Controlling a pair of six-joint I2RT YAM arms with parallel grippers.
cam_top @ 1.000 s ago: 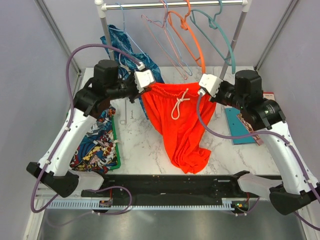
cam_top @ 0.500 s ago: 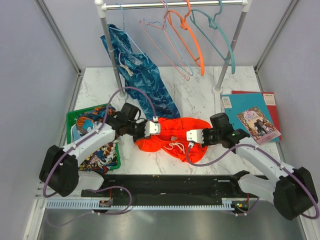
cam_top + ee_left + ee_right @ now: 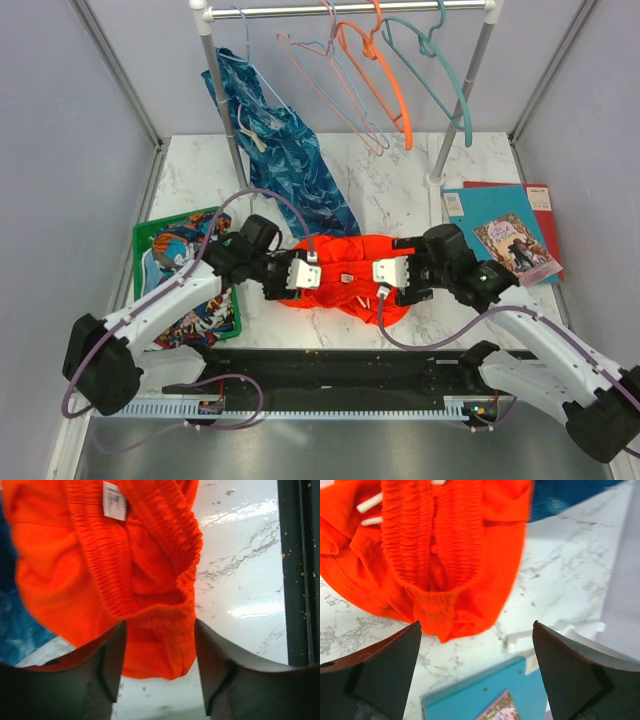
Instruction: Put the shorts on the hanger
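Top external view: The shorts (image 3: 345,262) are lying in a crumpled heap on the marble bench (image 3: 400,190), near its front edge, between the two arms. The left claw (image 3: 306,275) is sitting at the left end of the heap and the right claw (image 3: 386,272) at the right end, each pointing inward. The hanger (image 3: 441,92) is hanging bare from the rail (image 3: 350,11) at the back, well apart from the shorts. An orange hanger (image 3: 388,85) and a pink hanger (image 3: 328,92) are hanging to its left. A blue patterned garment (image 3: 285,160) is draping from the rail down to the bench, just behind the shorts. A green tray (image 3: 236,300) at the left is holding a comic-print cloth (image 3: 180,275). Books (image 3: 505,240) are lying at the right.

Left wrist view: The left claw's fingers (image 3: 112,672) are standing apart. The gathered waistband is lying in the gap between them and filling it. A white label (image 3: 114,499) is showing inside the waistband. The fabric is resting on the bench.

Right wrist view: The right claw's fingers (image 3: 390,665) are standing wide apart. A fold of the waistband is lying between them, nearer the left finger and clear of the right one. The white drawstring (image 3: 369,503) ends are showing at the top left.
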